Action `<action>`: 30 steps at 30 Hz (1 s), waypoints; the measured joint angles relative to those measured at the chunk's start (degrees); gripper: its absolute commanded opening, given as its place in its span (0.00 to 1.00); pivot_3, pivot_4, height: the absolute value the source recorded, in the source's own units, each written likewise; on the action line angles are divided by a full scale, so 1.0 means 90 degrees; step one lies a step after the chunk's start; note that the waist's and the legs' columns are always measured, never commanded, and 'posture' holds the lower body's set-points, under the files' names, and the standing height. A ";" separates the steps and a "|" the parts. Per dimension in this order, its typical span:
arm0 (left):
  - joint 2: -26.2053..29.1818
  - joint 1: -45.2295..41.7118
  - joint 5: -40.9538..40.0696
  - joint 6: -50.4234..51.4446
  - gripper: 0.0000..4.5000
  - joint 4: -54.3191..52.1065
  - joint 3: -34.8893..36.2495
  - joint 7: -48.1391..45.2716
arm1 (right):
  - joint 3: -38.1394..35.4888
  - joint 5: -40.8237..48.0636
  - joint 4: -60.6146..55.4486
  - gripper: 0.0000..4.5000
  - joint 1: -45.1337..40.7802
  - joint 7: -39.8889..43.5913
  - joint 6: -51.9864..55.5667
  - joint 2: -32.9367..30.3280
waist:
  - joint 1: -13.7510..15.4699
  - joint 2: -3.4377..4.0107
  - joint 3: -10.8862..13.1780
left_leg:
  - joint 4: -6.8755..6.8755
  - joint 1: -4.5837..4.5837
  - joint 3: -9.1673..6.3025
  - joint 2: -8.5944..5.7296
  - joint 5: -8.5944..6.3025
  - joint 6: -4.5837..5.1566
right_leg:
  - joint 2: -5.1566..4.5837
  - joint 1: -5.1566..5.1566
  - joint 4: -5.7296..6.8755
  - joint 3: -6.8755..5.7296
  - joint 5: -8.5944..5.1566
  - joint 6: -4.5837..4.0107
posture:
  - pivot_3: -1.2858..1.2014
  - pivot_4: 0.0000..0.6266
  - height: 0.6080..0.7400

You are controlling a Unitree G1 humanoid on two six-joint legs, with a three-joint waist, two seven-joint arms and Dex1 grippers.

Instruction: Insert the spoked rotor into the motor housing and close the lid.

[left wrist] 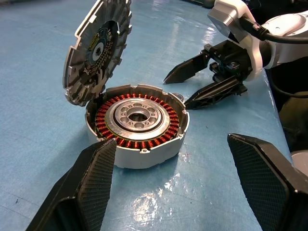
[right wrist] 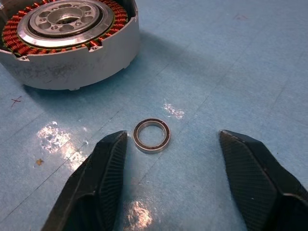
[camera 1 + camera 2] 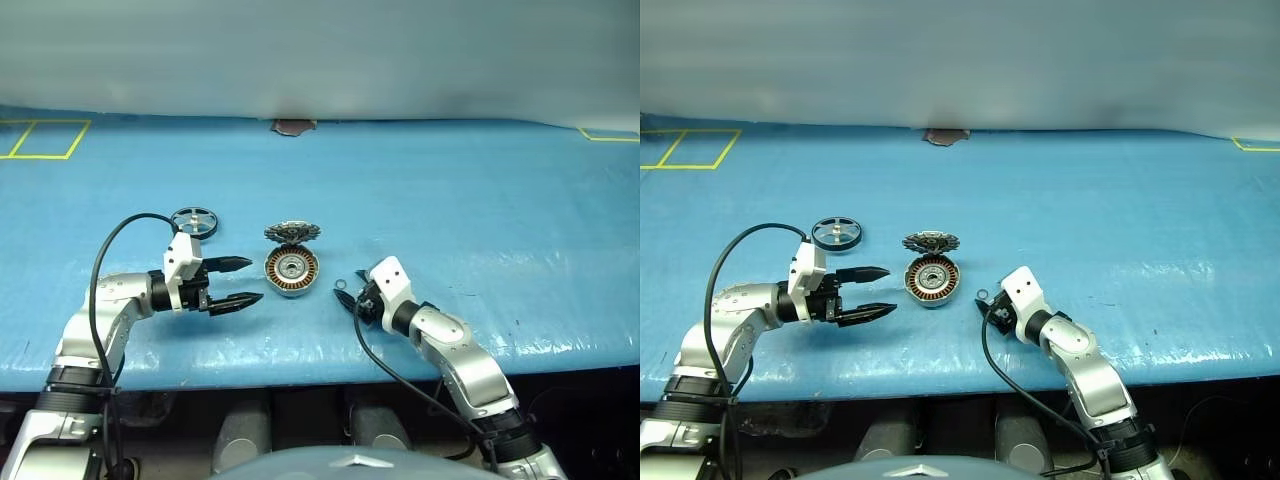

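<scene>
The motor housing [image 3: 291, 271] lies on the blue table with its copper windings showing. Its lid [image 3: 291, 233] stands tilted up on the hinge at the far side, notched rim and dark inner face visible [image 1: 96, 48]. The spoked rotor [image 3: 194, 221] lies flat to the left, behind my left arm. My left gripper [image 3: 252, 281] is open just left of the housing and points at it, nothing between its fingers. My right gripper [image 2: 173, 137] is open, low over the table right of the housing, and a tiny metal ring [image 2: 151, 135] lies loose between its fingers.
The table's front edge [image 3: 300, 375] runs close below both arms. Yellow tape squares [image 3: 45, 138] mark the far left corner, and a small brown patch [image 3: 294, 126] sits at the back edge. A black cable [image 3: 105, 260] loops over my left arm.
</scene>
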 measured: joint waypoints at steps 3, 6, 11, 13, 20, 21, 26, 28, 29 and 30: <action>0.0001 -0.0001 0.0001 -0.0050 0.90 0.0000 0.0000 -0.0013 | 0.0029 -0.0052 -0.0017 0.59 0.0002 0.0003 -0.0001 -0.0011 | 0.0000 0.0000 0.0000 | 0.0000 0.0000 0.0000 0.0000 0.0000 0.0000 | 0.0000 0.0000 0.0000 0.0000 0.0000 0.0000 | 0.52 0.24 1.00; 0.0001 -0.0006 0.0001 -0.0103 0.90 0.0000 0.0000 -0.0015 | 0.0037 -0.0079 -0.0021 0.55 0.0002 0.0009 -0.0005 -0.0019 | 0.0000 -0.0001 0.0000 | 0.0000 0.0000 0.0000 0.0000 0.0000 0.0000 | 0.0000 0.0000 -0.0001 0.0000 0.0000 0.0000 | 0.52 0.24 1.00; 0.0000 -0.0008 0.0000 -0.0105 0.90 0.0000 -0.0002 -0.0012 | 0.0118 -0.0114 -0.0024 0.26 0.0002 0.0048 -0.0009 -0.0019 | 0.0000 -0.0001 -0.0001 | 0.0000 0.0000 0.0000 0.0000 0.0000 0.0000 | -0.0001 0.0001 -0.0002 0.0000 0.0000 0.0000 | 0.52 0.24 1.00; -0.0001 -0.0008 -0.0001 -0.0104 0.90 0.0000 -0.0003 -0.0012 | 0.0124 -0.0125 -0.0024 0.17 0.0002 0.0048 -0.0012 -0.0018 | 0.0001 -0.0001 -0.0001 | 0.0000 0.0001 0.0000 0.0000 0.0000 -0.0001 | -0.0001 0.0002 -0.0003 0.0000 0.0000 0.0000 | 0.52 0.24 1.00; -0.0001 -0.0005 -0.0007 -0.0091 0.90 0.0000 -0.0003 -0.0019 | 0.0127 -0.0147 -0.0085 0.17 0.0001 0.0043 0.0009 -0.0034 | 0.0002 -0.0001 -0.0001 | -0.0001 0.0000 0.0001 0.0000 -0.0001 -0.0001 | -0.0002 0.0000 -0.0004 0.0000 0.0000 -0.0001 | 0.52 0.24 1.00; 0.0000 -0.0005 -0.0009 -0.0088 0.90 0.0000 -0.0003 -0.0025 | 0.0127 -0.0164 -0.0111 0.17 0.0000 0.0040 0.0025 -0.0059 | 0.0002 -0.0001 -0.0001 | -0.0001 0.0000 0.0001 0.0000 -0.0001 -0.0001 | -0.0002 0.0000 -0.0004 0.0000 0.0000 -0.0001 | 0.52 0.24 1.00; 0.0004 0.0018 0.0016 -0.0115 0.90 0.0001 -0.0007 -0.0016 | 0.0141 -0.0246 -0.0666 0.17 -0.0278 0.0088 0.0417 -0.0246 | -0.0009 0.0001 0.0001 | -0.0002 -0.0005 0.0006 0.0004 -0.0001 -0.0001 | -0.0002 -0.0011 -0.0003 0.0000 0.0000 -0.0001 | 0.52 0.24 1.00; 0.0003 0.0014 0.0027 -0.0131 0.90 0.0003 -0.0020 0.0006 | 0.0209 -0.0215 -0.0987 0.17 -0.0538 0.0165 0.0533 -0.0205 | -0.0020 0.0001 0.0001 | -0.0009 -0.0002 0.0006 0.0008 -0.0001 -0.0001 | 0.0001 -0.0012 -0.0003 0.0000 -0.0001 -0.0002 | 0.52 0.24 1.00; 0.0004 0.0016 0.0039 -0.0140 0.90 0.0010 -0.0022 0.0015 | 0.0258 -0.0192 -0.1081 0.17 -0.0638 0.0178 0.0570 -0.0172 | -0.0018 0.0001 0.0001 | -0.0012 -0.0002 0.0005 0.0007 -0.0001 -0.0001 | 0.0001 -0.0012 -0.0003 -0.0001 -0.0002 -0.0003 | 0.52 0.24 1.00; 0.0004 0.0015 0.0078 -0.0155 0.90 0.0027 -0.0024 0.0020 | 0.0321 -0.0159 -0.1119 0.17 -0.0728 0.0189 0.0591 -0.0119 | -0.0015 0.0001 0.0001 | -0.0014 -0.0003 0.0005 0.0007 -0.0001 -0.0002 | 0.0001 -0.0012 -0.0004 -0.0002 -0.0002 -0.0004 | 0.52 0.24 1.00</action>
